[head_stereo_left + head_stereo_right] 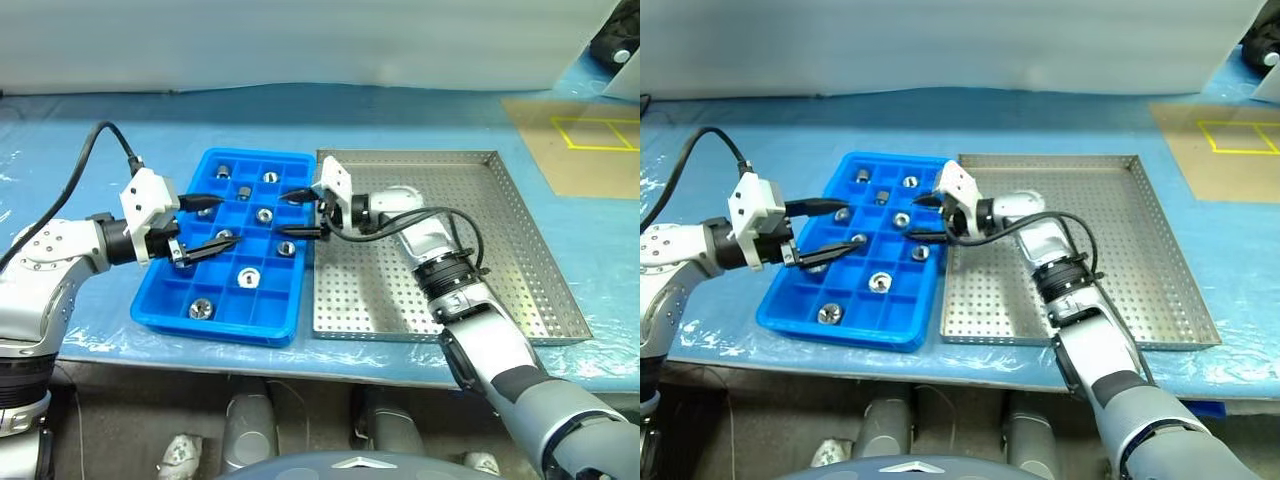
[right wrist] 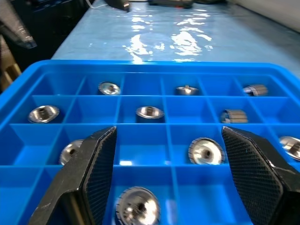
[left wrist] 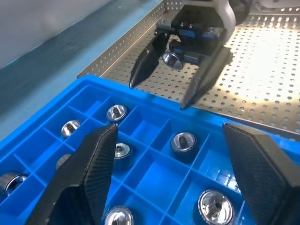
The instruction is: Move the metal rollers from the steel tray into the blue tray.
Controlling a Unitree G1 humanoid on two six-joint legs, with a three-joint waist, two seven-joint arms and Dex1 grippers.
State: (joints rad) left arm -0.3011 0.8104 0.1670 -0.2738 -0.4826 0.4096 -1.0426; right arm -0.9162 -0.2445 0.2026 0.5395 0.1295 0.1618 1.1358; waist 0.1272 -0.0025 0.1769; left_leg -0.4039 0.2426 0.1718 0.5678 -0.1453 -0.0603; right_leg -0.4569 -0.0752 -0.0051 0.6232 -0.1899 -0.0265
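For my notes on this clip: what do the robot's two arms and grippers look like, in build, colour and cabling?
Both arms have silver-grey metallic shells with black joint sections. Each ends in a white boxy wrist block carrying two black, pointed, wedge-shaped fingers with a woven texture. The left gripper has a black cable arching up from its wrist block; the right gripper has a black cable looping along its forearm.

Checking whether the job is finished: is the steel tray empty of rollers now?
Yes. In the left wrist view no metal roller lies on the steel tray.
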